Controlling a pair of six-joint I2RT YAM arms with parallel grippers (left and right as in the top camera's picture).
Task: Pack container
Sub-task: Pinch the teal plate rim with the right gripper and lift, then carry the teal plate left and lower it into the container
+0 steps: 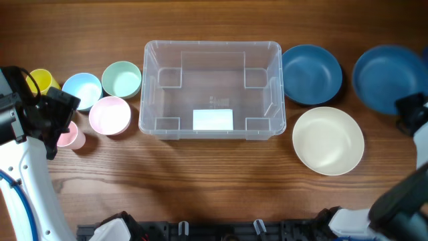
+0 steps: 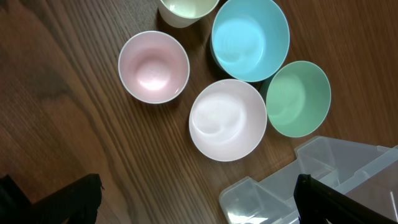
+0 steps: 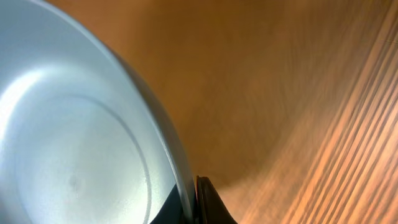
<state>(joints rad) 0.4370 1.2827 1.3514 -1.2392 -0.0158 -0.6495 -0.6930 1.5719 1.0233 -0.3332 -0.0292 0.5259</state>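
Slippage is the danger: the right fingers are clamped only on the thin rim of the blue bowl, far right of the container; the left fingers stand apart.

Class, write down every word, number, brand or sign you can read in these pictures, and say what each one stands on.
No text can be read.
The white label on the bottom of the container looks blank; any print is too small to tell.
A faint mark above the label is too blurred to read.
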